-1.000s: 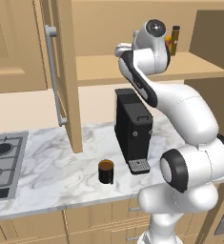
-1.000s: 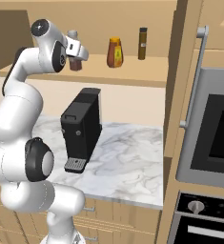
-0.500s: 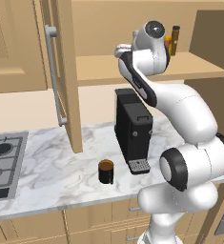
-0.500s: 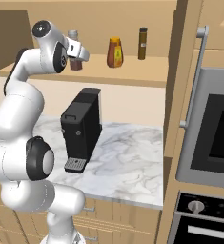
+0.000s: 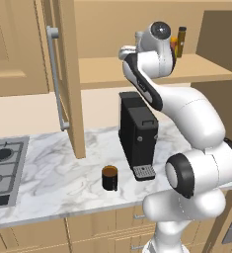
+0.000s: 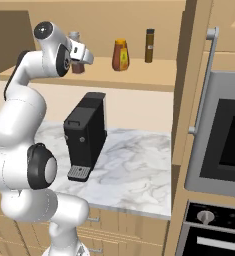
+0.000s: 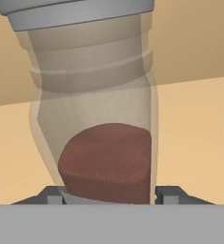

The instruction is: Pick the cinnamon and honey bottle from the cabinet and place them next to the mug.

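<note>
Clear glass, grey-silver cap, reddish-brown powder heaped at the bottom: the cinnamon [image 7: 96, 138] sits right up against the hand camera, upright on the tan shelf. Both dark finger tips [image 7: 167, 194] show at 5 and 7 o'clock of the jar's base, one on each side, pressed to the glass as far as can be seen; jaws look clamped on the cinnamon. Jar base appears to rest on the shelf board.

Right base view: gripper [image 6: 81, 54] at the shelf of the cabinet [image 6: 139, 77], the cinnamon [image 6: 77, 65] just behind the white hand, cap poking out above it at 12 o'clock. Honey bottle [image 6: 120, 55] stands on the same shelf at 3 o'clock of the jar, apart from it. Thin dark bottle [image 6: 149, 46] with black cap further along at 3 o'clock, near the honey bottle but not touching.

Left base view: arm reaches up from lower right to the shelf; hand itself hidden behind the wrist. Cabinet door [image 5: 67, 74] swung open, long grey bar handle [image 5: 57, 79] on its edge. Mug [image 5: 109, 178] on the marble counter [image 5: 53, 173], at 7 o'clock of the black coffee machine [image 5: 137, 134], just beside its drip tray, not touching. Stove burners [image 5: 1, 165] at the counter's 9 o'clock end.

Right base view also shows an oven [image 6: 224, 145] built into the tall unit at 3 o'clock.
</note>
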You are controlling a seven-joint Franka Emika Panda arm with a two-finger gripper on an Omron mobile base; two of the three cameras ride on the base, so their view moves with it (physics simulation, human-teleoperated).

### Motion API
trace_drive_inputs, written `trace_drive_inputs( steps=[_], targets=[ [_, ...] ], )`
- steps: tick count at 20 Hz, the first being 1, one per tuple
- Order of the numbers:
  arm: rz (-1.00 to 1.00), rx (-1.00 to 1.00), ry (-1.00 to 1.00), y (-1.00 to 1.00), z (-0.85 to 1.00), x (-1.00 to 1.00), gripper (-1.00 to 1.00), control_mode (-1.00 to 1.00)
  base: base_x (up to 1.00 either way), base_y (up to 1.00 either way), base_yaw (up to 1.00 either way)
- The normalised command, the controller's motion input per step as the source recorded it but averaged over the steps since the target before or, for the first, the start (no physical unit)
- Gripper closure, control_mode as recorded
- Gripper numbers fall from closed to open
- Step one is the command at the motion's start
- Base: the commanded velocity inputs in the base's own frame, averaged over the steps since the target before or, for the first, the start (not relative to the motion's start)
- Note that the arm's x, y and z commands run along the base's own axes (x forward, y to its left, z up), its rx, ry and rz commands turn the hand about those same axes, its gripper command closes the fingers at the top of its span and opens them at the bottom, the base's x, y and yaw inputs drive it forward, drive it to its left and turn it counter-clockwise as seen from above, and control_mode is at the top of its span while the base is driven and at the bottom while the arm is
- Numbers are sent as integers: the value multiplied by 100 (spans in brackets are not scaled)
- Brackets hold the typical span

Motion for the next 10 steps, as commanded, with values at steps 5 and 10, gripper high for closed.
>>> trace_drive_inputs(
  steps=[5, 10],
  targets=[
    [0, 0, 0, 0, 0, -1, 100, -100, 0, 0, 0],
    [0, 0, 0, 0, 0, -41, 100, -100, 0, 0, 0]
  ],
)
